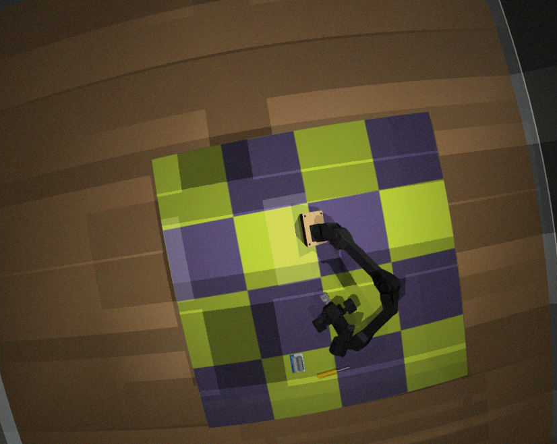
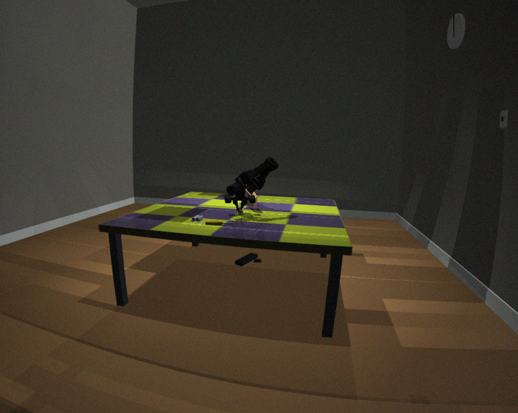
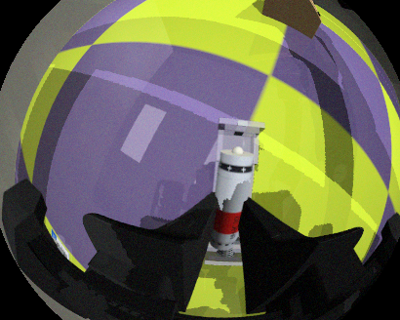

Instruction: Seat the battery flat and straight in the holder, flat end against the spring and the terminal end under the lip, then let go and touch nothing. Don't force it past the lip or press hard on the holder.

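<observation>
The holder is a pale open tray with a lipped end wall at the top of the wrist view and a coil spring at the bottom. The battery is white with a black band and a red band. It lies lengthwise over or in the holder, its flat end near the spring. Its terminal knob points toward the lip, with a visible gap between them. My gripper is shut on the battery around its middle. The fingers hide parts of the holder's sides. I cannot tell whether the battery touches the holder's floor.
A blue-edged pack of silver cells and a yellow-handled screwdriver lie near the table's front. The arm's wooden base plate is farther back. The checkered table top is yellow-green and purple.
</observation>
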{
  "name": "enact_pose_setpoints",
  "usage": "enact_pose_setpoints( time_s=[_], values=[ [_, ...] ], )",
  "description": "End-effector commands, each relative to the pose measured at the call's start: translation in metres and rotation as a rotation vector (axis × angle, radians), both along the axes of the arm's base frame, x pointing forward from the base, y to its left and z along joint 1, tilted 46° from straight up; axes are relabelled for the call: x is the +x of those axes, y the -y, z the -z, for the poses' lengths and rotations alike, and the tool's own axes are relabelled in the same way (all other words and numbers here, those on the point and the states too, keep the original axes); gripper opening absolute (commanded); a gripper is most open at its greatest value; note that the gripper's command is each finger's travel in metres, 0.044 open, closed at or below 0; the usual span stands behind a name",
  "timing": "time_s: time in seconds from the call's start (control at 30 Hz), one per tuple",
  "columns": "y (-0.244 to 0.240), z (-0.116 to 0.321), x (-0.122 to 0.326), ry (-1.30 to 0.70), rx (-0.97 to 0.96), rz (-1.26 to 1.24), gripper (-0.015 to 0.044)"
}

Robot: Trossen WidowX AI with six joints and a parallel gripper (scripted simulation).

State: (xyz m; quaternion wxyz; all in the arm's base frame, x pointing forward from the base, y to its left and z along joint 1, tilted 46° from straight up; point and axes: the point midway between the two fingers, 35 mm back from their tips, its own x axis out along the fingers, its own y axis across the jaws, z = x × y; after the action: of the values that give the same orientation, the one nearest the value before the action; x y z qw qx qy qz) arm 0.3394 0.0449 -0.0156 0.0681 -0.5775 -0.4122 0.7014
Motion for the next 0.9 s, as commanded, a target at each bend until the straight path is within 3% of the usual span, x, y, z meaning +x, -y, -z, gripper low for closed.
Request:
enact_pose_setpoints(
  time_s=[0.0,0.87],
  values=[
    [-0.0022,0.0007,0.0041,0.032,0.013,0.021,0.0059],
    [-0.0034,0.0043,-0.0007,0.110,0.056,0.101,0.0059]
  ],
)
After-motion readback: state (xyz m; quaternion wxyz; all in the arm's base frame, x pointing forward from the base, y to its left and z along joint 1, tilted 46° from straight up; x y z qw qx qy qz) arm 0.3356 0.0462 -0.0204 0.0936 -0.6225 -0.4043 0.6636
